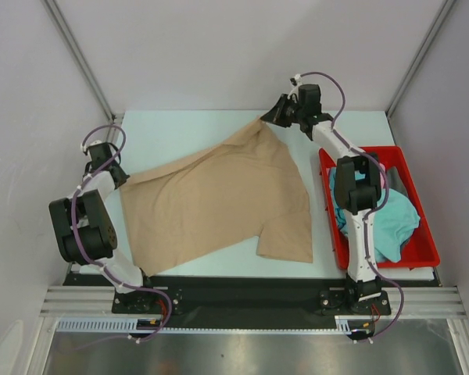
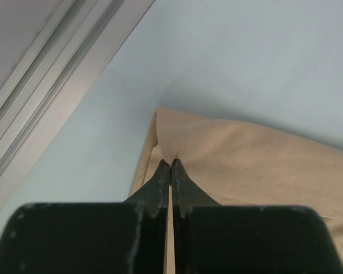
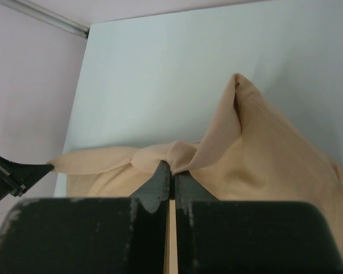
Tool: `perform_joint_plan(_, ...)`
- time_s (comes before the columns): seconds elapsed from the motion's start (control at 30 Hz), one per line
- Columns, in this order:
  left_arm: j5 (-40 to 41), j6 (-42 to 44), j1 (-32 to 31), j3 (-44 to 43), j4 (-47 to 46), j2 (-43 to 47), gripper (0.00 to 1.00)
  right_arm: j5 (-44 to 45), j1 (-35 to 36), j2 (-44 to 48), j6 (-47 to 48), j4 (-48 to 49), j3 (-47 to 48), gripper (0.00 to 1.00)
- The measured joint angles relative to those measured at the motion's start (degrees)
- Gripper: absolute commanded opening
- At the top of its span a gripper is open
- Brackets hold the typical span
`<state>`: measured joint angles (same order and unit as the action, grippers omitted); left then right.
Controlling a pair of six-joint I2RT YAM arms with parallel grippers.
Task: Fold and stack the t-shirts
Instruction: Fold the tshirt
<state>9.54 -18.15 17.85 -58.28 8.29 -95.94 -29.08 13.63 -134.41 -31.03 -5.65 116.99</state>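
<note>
**Top view**
- Tan shirt [image 1: 219, 199]: one, spread loosely on the bench [image 1: 187, 133], not folded. Its near edge lies just short of the bench's front edge.
- Left hand [image 1: 119, 178]: one, at the tan shirt's left corner; the grip is too small to make out here.
- Right hand [image 1: 267, 117]: one, at the tan shirt's far corner, which is lifted to a peak.
- Red bin [image 1: 426, 234]: one, right of the tan shirt.
- Teal shirt [image 1: 395, 223]: one, crumpled in the bin and partly hidden by the right arm. A dark patch behind it cannot be identified.

**Left wrist view**
- Fingers clenched on a pinch of the tan shirt's corner. The rest of the shirt is cut off by the picture's edge.

**Right wrist view**
- Fingers clenched on a bunched fold of the tan shirt. The left hand's tip [image 3: 46, 168] holds the far-left corner.
</note>
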Motion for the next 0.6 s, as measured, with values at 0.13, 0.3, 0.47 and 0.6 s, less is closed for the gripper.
perform_joint_plan(0.13,-0.5,0.1,0.1,0.4,3.6,2.3,0.0,0.9,-0.2,6.4,0.0,-3.7,-5.1,0.0)
perform_joint_plan(0.3,-0.8,0.1,0.3,0.5,7.9,4.6,0.0,2.4,-0.7,12.9,0.2,-8.2,-8.8,0.0)
perform_joint_plan(0.47,-1.0,0.0,0.4,2.3,11.7,4.9,0.01,3.2,-1.3,15.0,0.7,-14.4,-9.3,0.0)
perform_joint_plan(0.6,-1.0,-0.3,0.4,2.9,15.2,4.9,0.0,3.3,-1.6,15.3,1.3,-18.2,-12.3,0.04)
